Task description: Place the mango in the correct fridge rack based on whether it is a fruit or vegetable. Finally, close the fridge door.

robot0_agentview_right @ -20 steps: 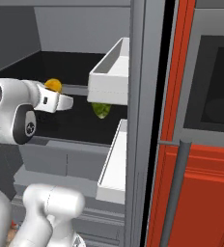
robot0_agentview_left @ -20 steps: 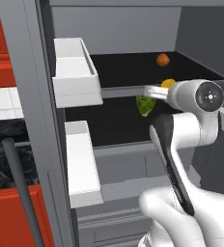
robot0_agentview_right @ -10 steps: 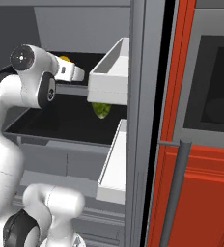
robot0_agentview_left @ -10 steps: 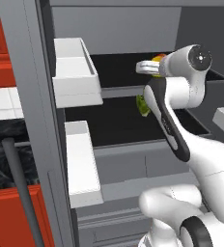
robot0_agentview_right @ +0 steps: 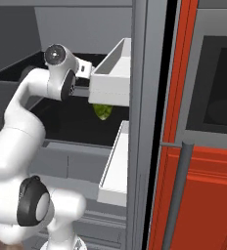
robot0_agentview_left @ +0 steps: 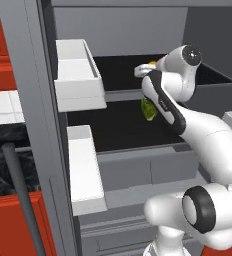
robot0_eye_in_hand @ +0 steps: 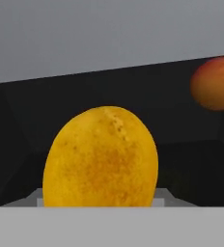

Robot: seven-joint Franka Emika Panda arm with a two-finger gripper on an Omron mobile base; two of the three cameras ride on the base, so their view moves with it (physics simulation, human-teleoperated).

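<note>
I'm at the placing step: hand (robot0_agentview_left: 140,71) grips the mango (robot0_eye_in_hand: 100,157) over the upper rack (robot0_agentview_left: 215,77) beside another fruit (robot0_eye_in_hand: 214,83); next, lower and release.

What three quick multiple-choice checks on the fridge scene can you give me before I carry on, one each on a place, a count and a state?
1. Where does the green leafy vegetable lie?
A. on the upper rack
B. on the lower rack
C. in a door bin

2. How many white bins show on the inner face of the fridge door?
A. two
B. one
C. four

3. How does the fridge door stand?
A. shut
B. taken off
C. open

Key: 1 B, the left base view shows the green leaves on the black shelf under the upper one. 2 A, one bin sits above the other on the door in both base views. 3 C, the door is swung out, its bins and the racks are exposed, and the mango is close before the hand camera, inside the fridge.
</note>
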